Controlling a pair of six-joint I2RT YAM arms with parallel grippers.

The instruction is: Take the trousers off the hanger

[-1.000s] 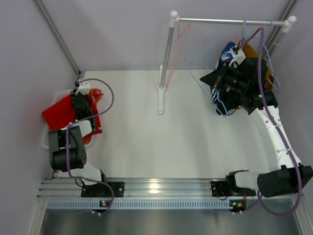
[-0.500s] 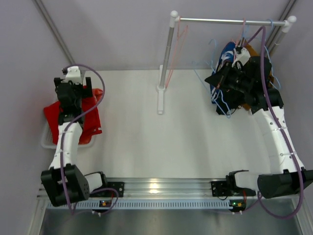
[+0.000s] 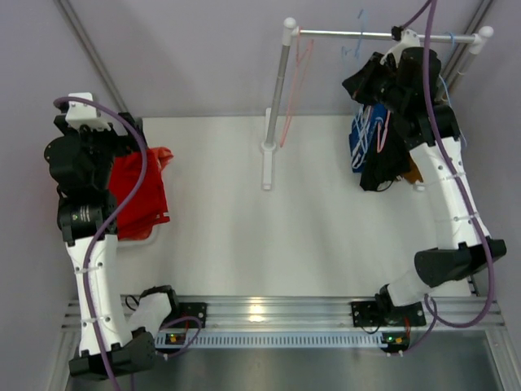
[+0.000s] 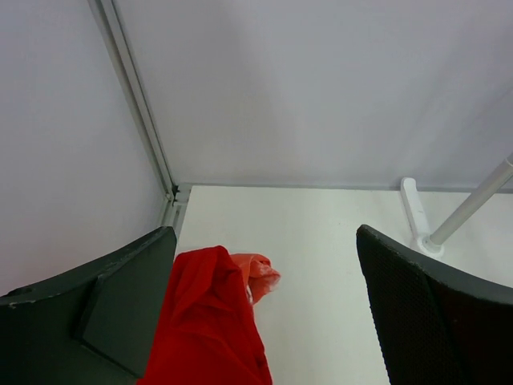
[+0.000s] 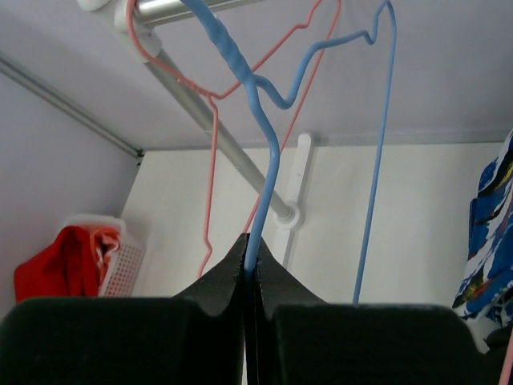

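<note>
My right gripper point(image 5: 251, 250) is shut on the wire of a bare blue hanger point(image 5: 264, 120), held up close to the rack's top rail point(image 3: 350, 34). From above, the right gripper point(image 3: 365, 80) is high beside that rail. Blue-and-white trousers point(image 3: 365, 134), black ones point(image 3: 389, 169) and a brown pair point(image 3: 416, 173) hang below the arm. Red trousers point(image 4: 208, 321) lie in the white basket point(image 5: 120, 257), an orange-red speckled pair point(image 4: 258, 273) beside them. My left gripper point(image 4: 263, 234) hangs open above them, touching nothing.
A bare pink hanger point(image 3: 298, 73) hangs at the rail's left end, by the rack's upright post point(image 3: 277, 90). The post's white foot point(image 3: 267, 163) stands mid-table. Purple walls close in on the left, back and right.
My left gripper opened, let go of the red trousers and rose above the basket. My right arm lifted the blue hanger from the hanging garments up to the rail.
</note>
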